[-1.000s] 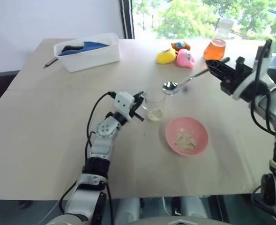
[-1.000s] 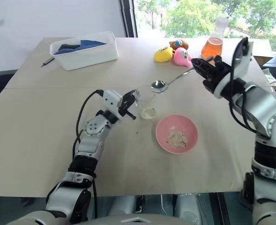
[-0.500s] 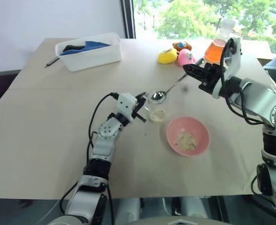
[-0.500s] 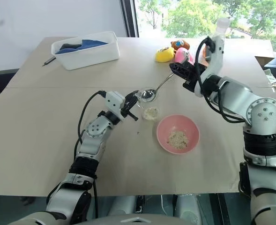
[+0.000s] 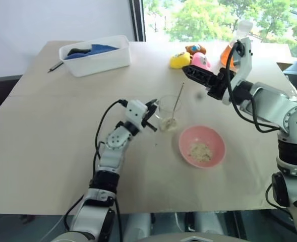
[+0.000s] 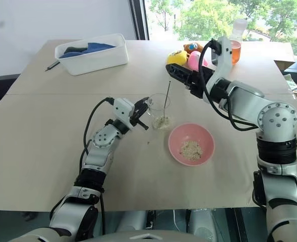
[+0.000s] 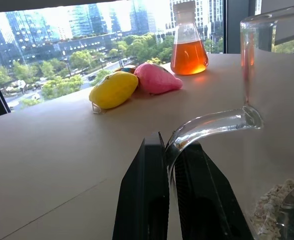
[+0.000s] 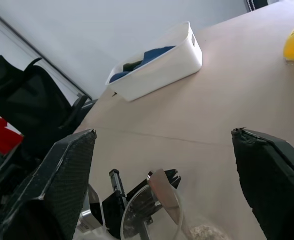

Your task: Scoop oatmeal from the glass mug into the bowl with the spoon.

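A: Clear glass first: the small cylindrical glass mug (image 5: 168, 114) stands on the pale wooden table (image 5: 47, 136), just to the left of the shallow round pink bowl (image 5: 201, 146). How does the left gripper (image 7: 170, 152) sit on it?

B: Its two black fingers (image 7: 146, 195) are pinched together on the mug's curved glass handle, which comes up between them and curves away to the right in the left wrist view. The mug's wall rises just past the fingertips.

A: And the slim silver metal spoon (image 5: 177, 104)?

B: It stands nearly upright inside the mug, handle poking up above the rim, its small end down among the pale beige dry oatmeal (image 5: 168, 123) at the bottom. No finger touches it.

A: So the right gripper (image 6: 177, 74) is off it?

B: Yes. Its fingers (image 8: 62, 175) are spread wide apart, and in the right wrist view the spoon's handle tip and the mug's rim lie in the gap between them, clear of both. From the head views the gripper hangs above and beyond the mug, close to the top of the handle.

A: Anything in the bowl?

B: A small loose clump of the same flakes lies in its middle.
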`<action>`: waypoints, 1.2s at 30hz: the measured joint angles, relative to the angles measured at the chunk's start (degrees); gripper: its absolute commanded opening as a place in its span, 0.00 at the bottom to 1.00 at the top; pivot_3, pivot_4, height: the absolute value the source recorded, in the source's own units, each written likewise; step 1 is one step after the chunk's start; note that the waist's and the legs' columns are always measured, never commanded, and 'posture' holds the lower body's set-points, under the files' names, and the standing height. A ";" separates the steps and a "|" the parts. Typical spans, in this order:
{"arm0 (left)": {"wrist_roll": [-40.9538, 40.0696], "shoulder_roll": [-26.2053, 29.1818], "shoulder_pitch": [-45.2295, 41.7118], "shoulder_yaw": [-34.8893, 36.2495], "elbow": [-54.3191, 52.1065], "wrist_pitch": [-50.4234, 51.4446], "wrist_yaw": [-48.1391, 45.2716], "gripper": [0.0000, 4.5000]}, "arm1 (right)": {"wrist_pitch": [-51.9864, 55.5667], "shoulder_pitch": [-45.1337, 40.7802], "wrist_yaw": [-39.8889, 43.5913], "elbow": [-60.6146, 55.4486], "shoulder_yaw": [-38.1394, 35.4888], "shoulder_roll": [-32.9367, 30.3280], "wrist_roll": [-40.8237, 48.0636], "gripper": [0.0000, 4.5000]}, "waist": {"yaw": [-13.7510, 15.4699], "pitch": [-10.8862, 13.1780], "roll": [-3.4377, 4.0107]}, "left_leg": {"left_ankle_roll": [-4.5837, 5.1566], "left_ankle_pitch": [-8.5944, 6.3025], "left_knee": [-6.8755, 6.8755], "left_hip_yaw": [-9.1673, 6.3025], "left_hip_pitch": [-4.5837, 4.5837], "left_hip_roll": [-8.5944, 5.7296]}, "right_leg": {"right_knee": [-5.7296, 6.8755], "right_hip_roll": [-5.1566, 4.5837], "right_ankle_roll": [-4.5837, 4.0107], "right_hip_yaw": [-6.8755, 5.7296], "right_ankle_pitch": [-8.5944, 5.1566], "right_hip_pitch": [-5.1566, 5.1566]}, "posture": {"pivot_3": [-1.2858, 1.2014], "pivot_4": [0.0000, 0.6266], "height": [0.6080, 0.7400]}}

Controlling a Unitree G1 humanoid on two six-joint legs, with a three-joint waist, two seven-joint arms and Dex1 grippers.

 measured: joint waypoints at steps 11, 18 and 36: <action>-0.16 0.17 0.25 0.23 -0.33 0.53 0.07 0.19 | -0.07 -0.66 1.04 1.79 -5.12 -1.62 -2.44 0.98 | -0.04 0.00 0.00 | 0.00 0.00 0.00 0.00 0.00 0.00 | 0.00 0.00 0.00 0.00 0.00 0.00 | 0.52 0.24 1.00; -0.18 0.16 0.51 0.18 -0.33 0.85 0.46 0.63 | 0.00 -0.63 2.09 1.95 -5.11 -1.01 -3.61 0.98 | -0.05 0.00 0.00 | 0.00 0.00 -0.01 0.00 0.00 0.00 | -0.01 0.00 0.00 0.00 0.00 -0.01 | 0.52 0.24 1.00; -3.68 7.65 13.98 2.54 -18.56 8.16 -1.61 0.68 | -0.53 8.20 14.91 0.08 -10.70 -8.82 -11.00 0.98 | 0.08 0.04 -0.01 | 0.11 -0.07 -0.06 0.01 -0.10 0.03 | -0.16 -0.02 0.00 0.00 0.00 -0.03 | 0.52 0.24 1.00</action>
